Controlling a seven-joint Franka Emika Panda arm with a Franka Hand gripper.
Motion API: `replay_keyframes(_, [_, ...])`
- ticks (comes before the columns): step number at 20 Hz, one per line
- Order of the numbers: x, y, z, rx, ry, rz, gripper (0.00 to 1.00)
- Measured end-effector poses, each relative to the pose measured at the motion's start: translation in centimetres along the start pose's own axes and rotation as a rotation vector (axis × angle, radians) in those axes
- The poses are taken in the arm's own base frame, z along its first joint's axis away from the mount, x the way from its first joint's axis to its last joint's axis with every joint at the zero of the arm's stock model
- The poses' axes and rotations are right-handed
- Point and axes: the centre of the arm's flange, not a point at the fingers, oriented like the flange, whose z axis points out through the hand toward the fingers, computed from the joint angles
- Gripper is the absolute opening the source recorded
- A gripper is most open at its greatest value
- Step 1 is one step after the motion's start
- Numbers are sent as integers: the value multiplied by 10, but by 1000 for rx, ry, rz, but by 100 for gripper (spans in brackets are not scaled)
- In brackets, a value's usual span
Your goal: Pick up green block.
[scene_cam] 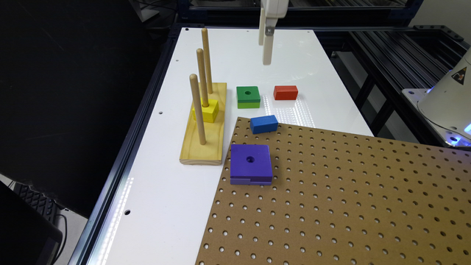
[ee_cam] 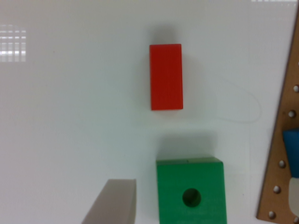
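In the exterior view, look for the peg stand [scene_cam: 204,138], the wooden base with three tall sticks. The green block [scene_cam: 248,96] lies flat on the white table [scene_cam: 165,206], just beside the stand on the exterior view's right. It is square, so you cannot pick out a long side. Its dark top with the round hole faces up, and a lighter green layer sits under it. The red block [scene_cam: 285,92] is further from the stand, past the green one. The gripper [scene_cam: 267,44] hangs in the air, high over the table and apart from every block. You cannot tell here whether it is spread or closed. You cannot read any writing.

In the wrist view, you see the green block [ee_cam: 190,191] with its hole up. The red block [ee_cam: 166,77] lies near it, not touching. Two grey fingers show, one on each side of the green block, so you can tell the grip is open.
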Motion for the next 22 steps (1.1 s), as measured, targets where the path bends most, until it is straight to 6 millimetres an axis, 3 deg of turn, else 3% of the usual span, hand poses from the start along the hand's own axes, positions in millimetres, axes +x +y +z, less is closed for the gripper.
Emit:
replay_keyframes(4, [3,-2,19,9,2,1,100])
replay_keyframes(11, [4,-2,22,8,0,2,100])
replay_keyframes(17, [6,-3,53,16,-3,4,100])
replay_keyframes(22, [6,-3,56,18,-2,5,100])
